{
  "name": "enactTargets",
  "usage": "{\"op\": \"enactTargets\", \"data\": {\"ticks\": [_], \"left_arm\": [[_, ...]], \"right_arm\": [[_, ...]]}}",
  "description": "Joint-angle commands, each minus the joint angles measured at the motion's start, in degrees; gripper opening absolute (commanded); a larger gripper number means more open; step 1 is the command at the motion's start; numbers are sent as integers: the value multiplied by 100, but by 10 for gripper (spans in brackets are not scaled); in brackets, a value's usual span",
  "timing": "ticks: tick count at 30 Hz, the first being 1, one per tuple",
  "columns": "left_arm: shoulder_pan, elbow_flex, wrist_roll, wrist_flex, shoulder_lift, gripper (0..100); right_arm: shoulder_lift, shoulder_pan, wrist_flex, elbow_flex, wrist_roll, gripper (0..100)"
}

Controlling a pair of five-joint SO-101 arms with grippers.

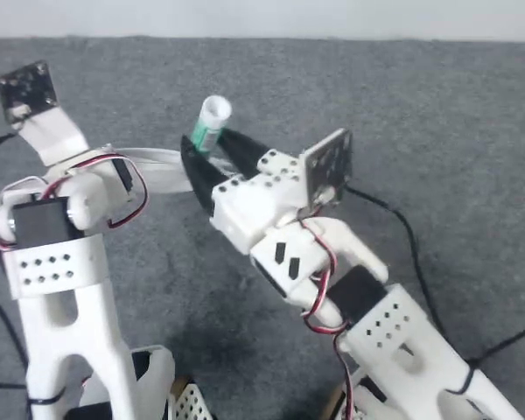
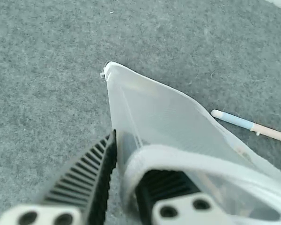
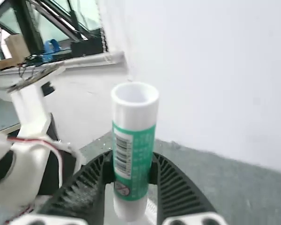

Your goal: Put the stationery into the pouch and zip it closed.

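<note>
A glue stick [image 3: 132,147], white with a green label, stands upright between the black fingers of my right gripper [image 3: 131,180], which is shut on it. From above, the glue stick [image 1: 210,123] pokes up past the right gripper [image 1: 212,157], lifted above the grey surface. My left gripper [image 2: 126,183] is shut on the rim of a translucent white pouch [image 2: 164,117], whose far corner lies on the carpet. In the high view a strip of the pouch [image 1: 157,166] shows beside the left arm. A pen [image 2: 250,125] in light blue and beige lies on the carpet past the pouch.
Grey carpet-like surface [image 1: 437,114] covers the table, with a white wall behind. The left arm's white body [image 1: 61,262] stands at the front left, and a black cable [image 1: 411,254] runs along the right arm.
</note>
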Motion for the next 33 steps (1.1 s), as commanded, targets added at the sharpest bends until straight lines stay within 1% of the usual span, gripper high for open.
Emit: {"op": "enactTargets", "data": {"ticks": [1, 6, 12, 16, 18, 21, 25, 27, 33], "left_arm": [[53, -303, 105, -9, -35, 10], [79, -259, 105, -26, -35, 10], [79, -251, 105, -18, -35, 10], [70, -251, 105, -18, -35, 10], [62, -251, 105, -18, -35, 10], [53, -180, 105, -26, -44, 10], [53, -163, 97, -26, -44, 10], [53, -163, 97, -26, -44, 10], [44, -163, 88, -26, -44, 10]], "right_arm": [[-198, -251, -1200, 440, 440, 6], [391, -321, -2651, 941, 809, 6], [1727, -259, -4084, 932, 879, 6], [2536, -286, -5033, 932, 1512, 6], [2923, -295, -5341, 923, 1626, 6], [3433, -277, -5622, 835, 1653, 6], [3837, -259, -5684, 800, 1653, 6], [3881, -277, -5684, 800, 1688, 6], [3873, -286, -5657, 844, 2110, 14]]}}
